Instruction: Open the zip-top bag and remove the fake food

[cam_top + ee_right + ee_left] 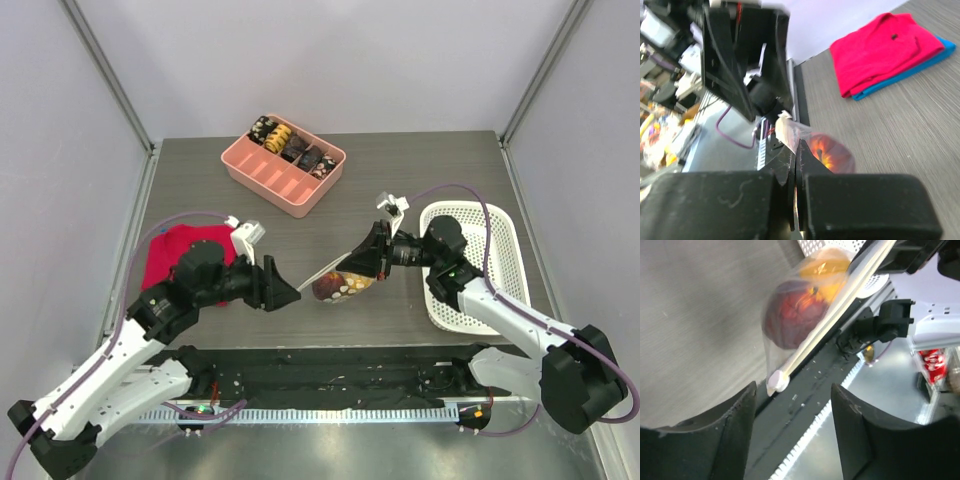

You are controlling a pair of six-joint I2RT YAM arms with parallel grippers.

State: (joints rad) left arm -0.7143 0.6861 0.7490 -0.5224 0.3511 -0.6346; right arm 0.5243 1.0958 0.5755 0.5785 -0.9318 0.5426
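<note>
Firmly right hand (pixel 796 167) pinches the zip-top bag (pixel 340 284); left hand (pixel 793 389) spread, seemingly empty.

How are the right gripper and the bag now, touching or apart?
Touching. The right wrist view shows the right gripper shut on the bag at its edge, with the plastic sticking out past the closed jaws.
</note>
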